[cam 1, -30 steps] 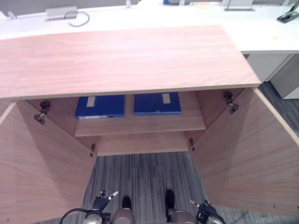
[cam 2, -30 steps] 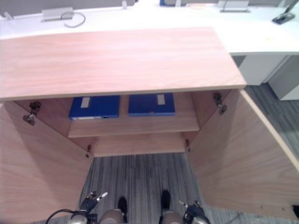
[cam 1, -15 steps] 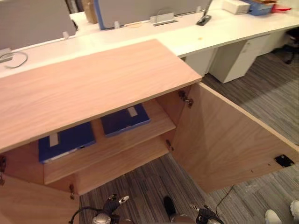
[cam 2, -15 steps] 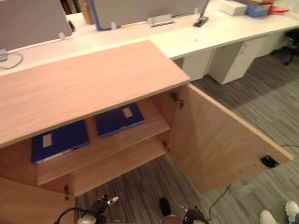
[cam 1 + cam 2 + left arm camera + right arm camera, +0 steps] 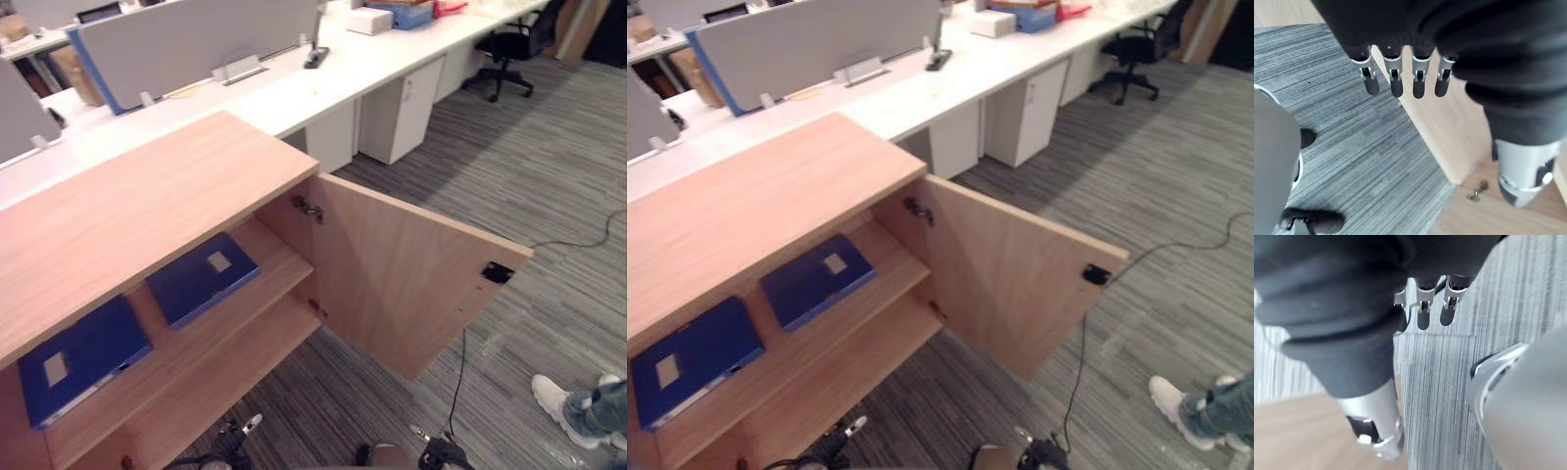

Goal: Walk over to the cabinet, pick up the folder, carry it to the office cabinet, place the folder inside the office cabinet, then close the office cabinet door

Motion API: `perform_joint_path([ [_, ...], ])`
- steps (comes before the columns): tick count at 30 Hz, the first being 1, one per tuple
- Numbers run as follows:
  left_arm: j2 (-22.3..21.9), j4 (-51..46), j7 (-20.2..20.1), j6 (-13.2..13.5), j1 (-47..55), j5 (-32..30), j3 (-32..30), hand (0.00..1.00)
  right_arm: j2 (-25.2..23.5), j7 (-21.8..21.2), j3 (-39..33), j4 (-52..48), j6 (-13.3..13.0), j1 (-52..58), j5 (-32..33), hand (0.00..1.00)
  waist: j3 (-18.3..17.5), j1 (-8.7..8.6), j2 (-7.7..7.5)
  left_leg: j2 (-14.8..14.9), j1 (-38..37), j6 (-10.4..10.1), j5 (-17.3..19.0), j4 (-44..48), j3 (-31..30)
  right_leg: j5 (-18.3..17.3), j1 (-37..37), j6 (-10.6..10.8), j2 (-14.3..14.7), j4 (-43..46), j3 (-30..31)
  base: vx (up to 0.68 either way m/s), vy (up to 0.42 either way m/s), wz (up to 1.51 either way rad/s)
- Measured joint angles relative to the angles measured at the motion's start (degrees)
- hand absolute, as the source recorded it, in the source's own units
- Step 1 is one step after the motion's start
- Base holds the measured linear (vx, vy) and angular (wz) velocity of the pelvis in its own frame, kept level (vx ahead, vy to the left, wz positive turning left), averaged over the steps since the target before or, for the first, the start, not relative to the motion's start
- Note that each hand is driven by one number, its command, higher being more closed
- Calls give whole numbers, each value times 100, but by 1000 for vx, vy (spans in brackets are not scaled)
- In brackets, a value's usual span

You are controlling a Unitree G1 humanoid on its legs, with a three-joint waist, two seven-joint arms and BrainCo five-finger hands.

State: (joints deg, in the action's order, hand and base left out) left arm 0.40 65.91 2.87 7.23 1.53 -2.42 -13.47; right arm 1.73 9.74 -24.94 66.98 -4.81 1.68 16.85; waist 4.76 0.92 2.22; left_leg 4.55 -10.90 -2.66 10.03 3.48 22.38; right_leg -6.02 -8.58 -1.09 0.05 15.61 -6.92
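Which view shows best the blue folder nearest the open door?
Left eye view, narrowly: the blue folder lies whole on the upper shelf, nearer mid-picture. The right eye view shows it whole too; the wrist views face floor and cabinet wood.

Person's leg [image 5: 600,409] cut off by the right edge, cabinet [image 5: 137,196] by the left edge.

Blue folder [image 5: 201,278], pale label [image 5: 218,261]; wood-grain cabinet [image 5: 147,196]; grey striped carpet [image 5: 549,196].

White desk [image 5: 392,57] at 12 o'clock; black office chair [image 5: 515,41] at 1; person's white shoe [image 5: 560,399] at 4.
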Motion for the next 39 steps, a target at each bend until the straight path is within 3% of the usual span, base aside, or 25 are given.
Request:
perform_joint_path([
  [1, 42, 4, 4, -5, 3, 45, 77, 0, -14, -3, -199, 145, 9, -1, 1, 0, -31, 18, 18, 101, 34, -28, -23, -24, -73, 275, 226, -98, 250, -551, 67, 17, -112, -70],
  [3, 111, 118, 3, -10, -30, 96, 163, 0, -32, -4, -509, 272, 17, 35, 3, 0, -82, -38, -25, 187, 20, -31, 9, -27, -133, 489, 407, -157, 416, -977, 175, 59, -46, -43],
  [11, 108, 224, 9, -16, -72, 95, 437, 0, -82, -87, -863, 370, -1, 54, 276, 0, -176, -52, -18, 63, -203, -51, -13, 53, -103, 1001, 954, -84, 427, -1883, 613, 45, 68, -29],
  [16, 175, 256, -8, -14, -71, 128, 560, 0, -91, -294, -1005, 385, -65, 5, 1230, 0, -193, -10, -22, 13, -158, -30, 25, 58, -129, 1109, 979, -25, 374, -2035, 614, -63, 33, 1],
  [21, 229, 272, -9, -13, -61, 206, 480, 0, 29, -300, -1170, 68, -187, -280, 1732, 0, -190, 1, -31, 19, -103, -22, 39, -3, -265, 1148, 917, -23, 379, -2042, 573, -91, -7, 7],
  [26, 236, 250, -9, -12, -22, 251, 143, 0, 511, -276, -1402, -691, -607, -882, 2531, 0, -200, 34, -23, 15, 2, -23, 37, -114, -361, 1223, 761, -31, 384, -2071, 533, -104, -3, 5],
  [30, 282, 209, -8, -12, 51, 319, 42, 0, 916, -263, -1412, -1001, -839, -1267, 2837, 0, -217, 48, -10, 25, 30, -31, 20, -117, -461, 1223, 783, -31, 369, -2071, 393, -55, -18, 11],
  [34, 298, 198, -9, -12, 93, 516, -1, 0, 1241, -260, -1365, -989, -883, -1822, 3003, 0, -220, 54, -4, 28, 87, -40, -18, -125, -634, 1222, 766, -33, 340, -2043, 239, -19, -22, 19],
  [39, 312, 194, -31, -11, 106, 715, 23, 0, 1557, -341, -661, -858, -868, -2411, 3143, 0, -221, 134, -3, -1, 95, -22, -55, -123, -756, 1224, 811, -34, 283, -2042, 90, -42, 4, 14],
])
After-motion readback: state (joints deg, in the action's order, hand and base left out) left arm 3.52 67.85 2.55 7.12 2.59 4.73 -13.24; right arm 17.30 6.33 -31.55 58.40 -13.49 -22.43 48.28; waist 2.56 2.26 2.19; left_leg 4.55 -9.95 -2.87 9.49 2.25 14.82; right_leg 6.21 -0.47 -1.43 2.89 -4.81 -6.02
